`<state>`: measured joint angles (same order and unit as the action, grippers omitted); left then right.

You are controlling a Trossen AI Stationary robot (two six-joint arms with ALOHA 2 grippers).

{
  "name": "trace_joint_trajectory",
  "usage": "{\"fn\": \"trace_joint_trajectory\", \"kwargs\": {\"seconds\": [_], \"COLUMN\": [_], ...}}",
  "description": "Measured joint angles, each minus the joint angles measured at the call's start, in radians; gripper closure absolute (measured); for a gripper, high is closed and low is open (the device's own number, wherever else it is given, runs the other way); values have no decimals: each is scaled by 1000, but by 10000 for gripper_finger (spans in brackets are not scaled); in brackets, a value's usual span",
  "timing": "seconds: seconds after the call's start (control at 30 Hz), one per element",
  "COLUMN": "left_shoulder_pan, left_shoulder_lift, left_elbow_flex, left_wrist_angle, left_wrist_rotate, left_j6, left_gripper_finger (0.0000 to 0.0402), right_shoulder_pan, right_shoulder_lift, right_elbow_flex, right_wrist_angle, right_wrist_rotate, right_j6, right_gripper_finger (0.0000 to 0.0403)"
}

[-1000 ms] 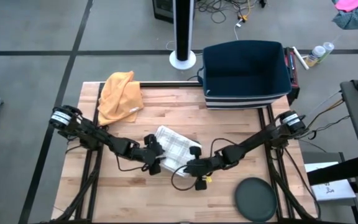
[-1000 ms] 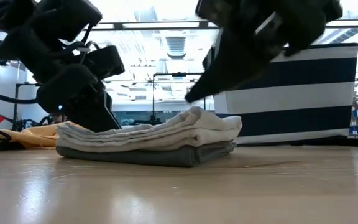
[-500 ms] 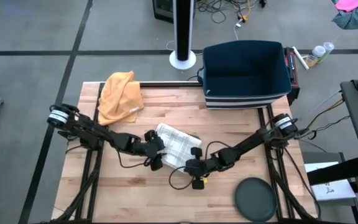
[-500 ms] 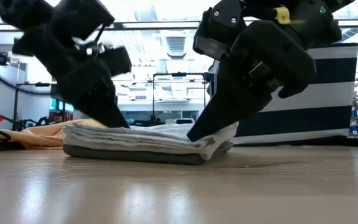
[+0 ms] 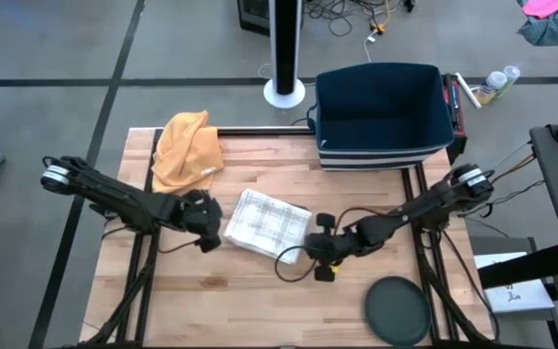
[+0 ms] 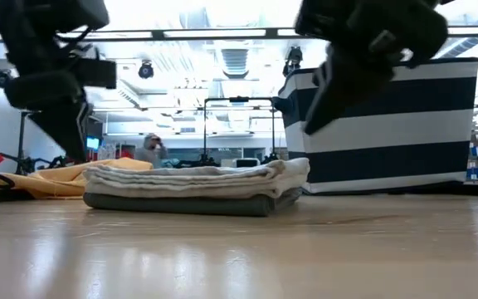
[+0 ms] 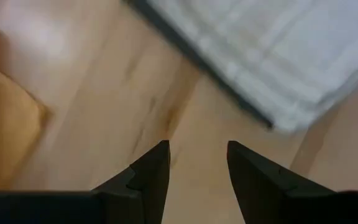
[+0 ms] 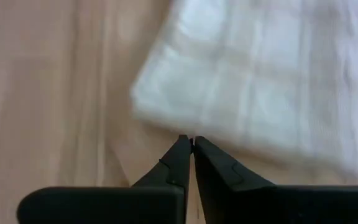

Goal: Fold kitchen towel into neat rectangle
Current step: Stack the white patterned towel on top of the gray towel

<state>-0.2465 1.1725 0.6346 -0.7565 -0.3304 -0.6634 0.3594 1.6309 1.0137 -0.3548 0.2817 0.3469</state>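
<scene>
- Kitchen towel (image 5: pixel 265 221) lying folded in a flat white checked rectangle mid-desk (image 5: pixel 211 301), touching neither end effector.
- Left end effector (image 5: pixel 204 221) hovering just beside towel, fingers parted, holding nothing.
- Right end effector (image 5: pixel 316 254) hovering near opposite edge, fingers pressed together, empty.
- Striped navy bin (image 5: pixel 384 114) standing at far edge, interior showing nothing.
- Orange cloth (image 5: pixel 186 147) lying crumpled at far left corner.

**Blurred and cut-off parts**

In the left wrist view the kitchen towel (image 7: pixel 278 56) is blurred and cut by the edge. Beside it, the orange cloth (image 7: pixel 5 124) is clipped. In the low view, the towel's far side is hidden.
</scene>
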Motion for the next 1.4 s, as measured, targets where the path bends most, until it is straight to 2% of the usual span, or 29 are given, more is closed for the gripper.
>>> {"fn": "trace_joint_trajectory", "kwargs": {"seconds": [0.13, 0.23, 0.43, 0.63, 0.8, 0.9, 0.97, 1.07, 1.13, 1.27, 1.4], "left_shoulder_pan": [31, 46, 48, 12, -21, -42, -53, -55, -55, -54, -55], "left_shoulder_lift": [4, 60, 194, 263, 270, 273, 269, 272, 284, 329, 369], "left_elbow_flex": [-124, -194, -217, -133, -29, -9, 2, -27, -41, -61, -57], "left_wrist_angle": [242, 413, 601, 639, 587, 468, 462, 427, 466, 573, 674], "left_wrist_rotate": [58, 61, 43, 70, 237, 260, 262, 245, 220, 183, 149], "left_j6": [39, 95, 125, 151, 186, 184, 175, 145, 136, 138, 163], "left_gripper_finger": [249, 249, 249, 249, 249, 249, 249, 249, 249, 249, 249], "right_shoulder_pan": [-19, -44, -125, -169, -176, -175, -175, -175, -172, -166, -163], "right_shoulder_lift": [21, 59, 165, 196, 170, 159, 152, 141, 144, 148, 136], "right_elbow_flex": [-23, -26, -10, 49, 109, 112, 92, 54, 35, 29, 47], "right_wrist_angle": [-64, -48, 39, -2, -248, -363, -420, -397, -361, -246, -176], "right_wrist_rotate": [-1, -2, -86, -106, -106, -107, -153, -279, -316, -329, -285], "right_j6": [51, 54, 28, -70, -164, -176, -176, -167, -165, -182, -213], "right_gripper_finger": [384, 384, 384, 384, 384, 384, 384, 385, 385, 385, 385]}}
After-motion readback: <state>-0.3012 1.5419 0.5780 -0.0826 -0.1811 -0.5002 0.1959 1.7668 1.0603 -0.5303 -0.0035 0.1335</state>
